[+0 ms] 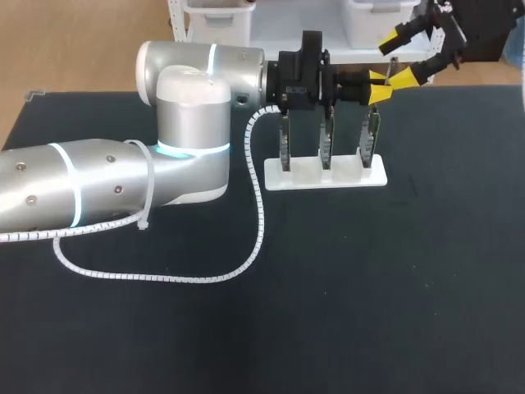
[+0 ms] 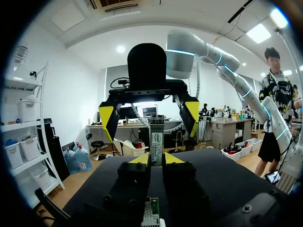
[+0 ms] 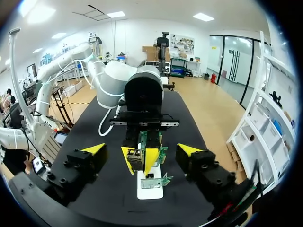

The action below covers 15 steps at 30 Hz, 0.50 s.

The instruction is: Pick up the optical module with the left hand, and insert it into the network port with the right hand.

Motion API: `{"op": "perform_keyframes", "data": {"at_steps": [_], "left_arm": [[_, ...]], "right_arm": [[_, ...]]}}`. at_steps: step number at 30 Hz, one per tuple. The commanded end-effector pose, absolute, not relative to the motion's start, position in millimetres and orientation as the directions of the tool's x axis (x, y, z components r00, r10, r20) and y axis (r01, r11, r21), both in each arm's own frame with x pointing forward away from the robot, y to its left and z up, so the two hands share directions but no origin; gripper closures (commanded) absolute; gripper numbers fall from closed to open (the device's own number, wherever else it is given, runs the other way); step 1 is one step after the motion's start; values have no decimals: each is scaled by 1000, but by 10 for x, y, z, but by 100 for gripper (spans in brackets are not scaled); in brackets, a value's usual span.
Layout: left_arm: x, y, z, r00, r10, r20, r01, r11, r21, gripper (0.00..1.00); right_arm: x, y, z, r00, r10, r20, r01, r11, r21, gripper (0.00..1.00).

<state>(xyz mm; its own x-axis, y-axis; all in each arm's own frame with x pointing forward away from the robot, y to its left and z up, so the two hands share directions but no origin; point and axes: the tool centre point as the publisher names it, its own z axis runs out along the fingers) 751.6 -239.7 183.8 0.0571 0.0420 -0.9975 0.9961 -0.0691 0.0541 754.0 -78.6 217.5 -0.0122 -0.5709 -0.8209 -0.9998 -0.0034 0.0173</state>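
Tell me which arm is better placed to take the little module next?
Probably the right. The right gripper is open and faces the left gripper, which is shut on the optical module. The module sits just ahead of the right's spread fingers, ready for a handover.

Counter [image 1: 369,287] with a stand [image 1: 305,176] behind its middle. The stand carries three port boards [image 1: 326,148], upright in a row from left to right. The left arm [image 1: 189,139] comes in from the left and passes above and behind the row. The left gripper [image 1: 379,88] lies over the rightmost board. The optical module [image 2: 156,139] stands upright between its fingers, touched on both sides. The right gripper [image 1: 398,60], behind and to the right, faces it, with its fingers spread either side of the module, apart from it.
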Motion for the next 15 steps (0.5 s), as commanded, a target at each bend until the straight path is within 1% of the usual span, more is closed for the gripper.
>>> {"op": "perform_keyframes", "data": {"at_steps": [1,2,3,4,5,14,15], "left_arm": [[7540,-2406,1833,57,43,-997,996,-74,54,100],[7540,-2406,1833,57,43,-997,996,-74,54,100],[7540,-2406,1833,57,43,-997,996,-74,54,100],[7540,-2406,1833,57,43,-997,996,-74,54,100],[7540,-2406,1833,57,43,-997,996,-74,54,100],[7540,-2406,1833,57,43,-997,996,-74,54,100],[7540,-2406,1833,57,43,-997,996,-74,54,62]], "right_arm": [[7548,-787,2172,-11,-570,-822,-1000,-6,17,59],[7548,-787,2172,-11,-570,-822,-1000,-6,17,71],[7548,-787,2172,-11,-570,-822,-1000,-6,17,80],[7548,-787,2172,-11,-570,-822,-1000,-6,17,85],[7548,-787,2172,-11,-570,-822,-1000,-6,17,100],[7548,-787,2172,-11,-570,-822,-1000,-6,17,100],[7548,-787,2172,-11,-570,-822,-1000,-6,17,100]]}}
